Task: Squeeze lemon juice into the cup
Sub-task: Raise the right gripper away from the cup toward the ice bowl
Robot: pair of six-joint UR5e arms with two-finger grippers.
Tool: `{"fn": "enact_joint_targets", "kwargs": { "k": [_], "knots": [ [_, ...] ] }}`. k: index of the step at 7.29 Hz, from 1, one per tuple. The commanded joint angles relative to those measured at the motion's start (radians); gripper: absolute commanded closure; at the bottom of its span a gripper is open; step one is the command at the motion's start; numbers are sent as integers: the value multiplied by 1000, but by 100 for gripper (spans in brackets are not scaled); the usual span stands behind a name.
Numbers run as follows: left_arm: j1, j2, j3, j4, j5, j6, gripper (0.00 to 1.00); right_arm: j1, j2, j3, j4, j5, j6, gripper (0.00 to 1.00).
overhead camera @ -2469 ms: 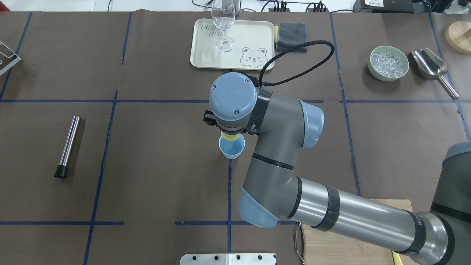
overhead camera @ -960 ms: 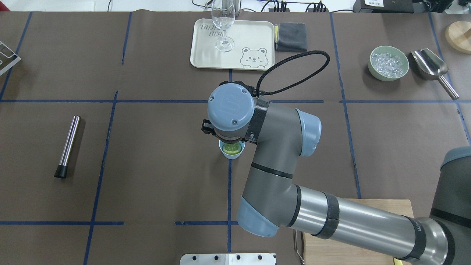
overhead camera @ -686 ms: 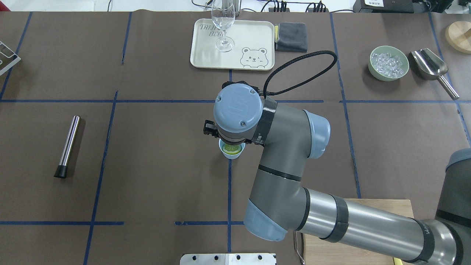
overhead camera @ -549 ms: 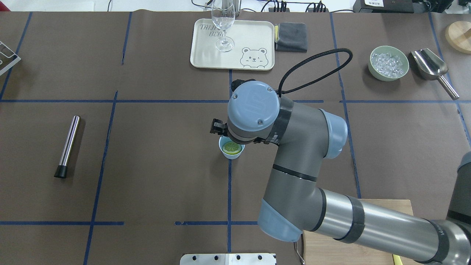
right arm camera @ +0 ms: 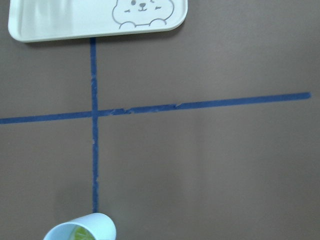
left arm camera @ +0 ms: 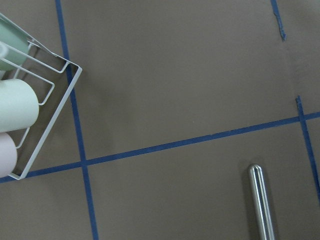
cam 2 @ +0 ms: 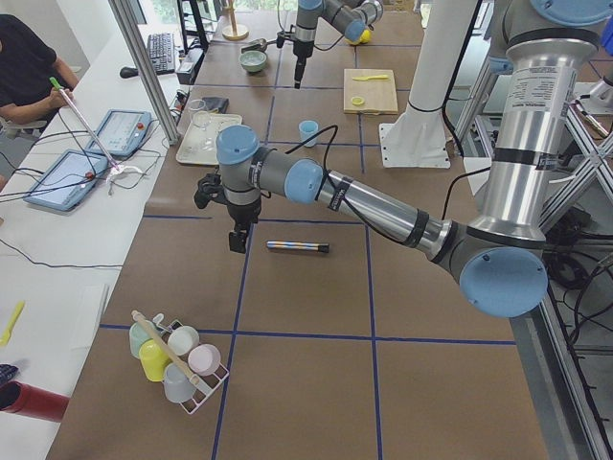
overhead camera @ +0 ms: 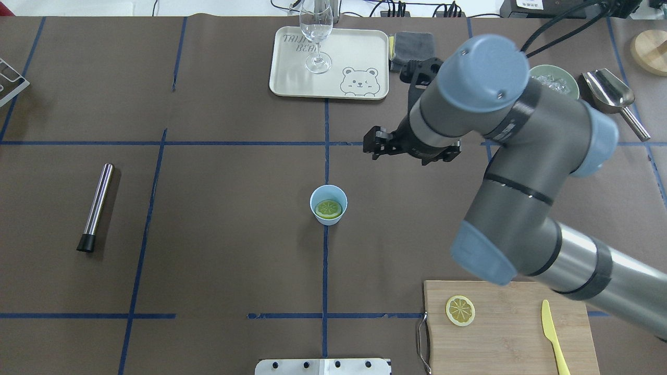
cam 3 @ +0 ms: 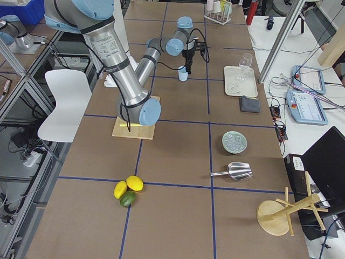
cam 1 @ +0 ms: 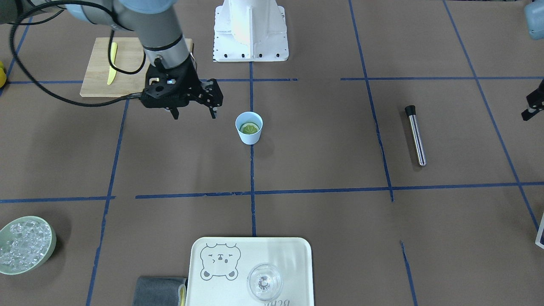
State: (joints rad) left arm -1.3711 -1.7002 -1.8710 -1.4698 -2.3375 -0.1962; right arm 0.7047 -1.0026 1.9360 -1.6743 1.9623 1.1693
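Green lemon (cam 1: 249, 127) slice lies inside the cup (cam 1: 249, 137); beside the cup, the right hand (cam 1: 194, 116) hangs spread wide, empty.

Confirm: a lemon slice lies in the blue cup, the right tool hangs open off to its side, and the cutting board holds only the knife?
No: the overhead view shows a second lemon slice on the cutting board besides the knife. The rest holds: slice in the cup, right tool open to its side.
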Motion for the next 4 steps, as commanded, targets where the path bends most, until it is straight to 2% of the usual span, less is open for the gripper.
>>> {"fn": "enact_joint_targets", "kwargs": {
  "k": [1,3,4],
  "knots": [
    [127,-4,-46,-7,-6,-198,0,180,-121,15,4,131,-261,0],
    [231,-6,-36,-7,-8,-198,0,296,-198,-6,5,191,-437,0],
    [274,-9,16,-9,-9,-198,0,371,-229,-18,5,248,-518,0]
  ]
}}
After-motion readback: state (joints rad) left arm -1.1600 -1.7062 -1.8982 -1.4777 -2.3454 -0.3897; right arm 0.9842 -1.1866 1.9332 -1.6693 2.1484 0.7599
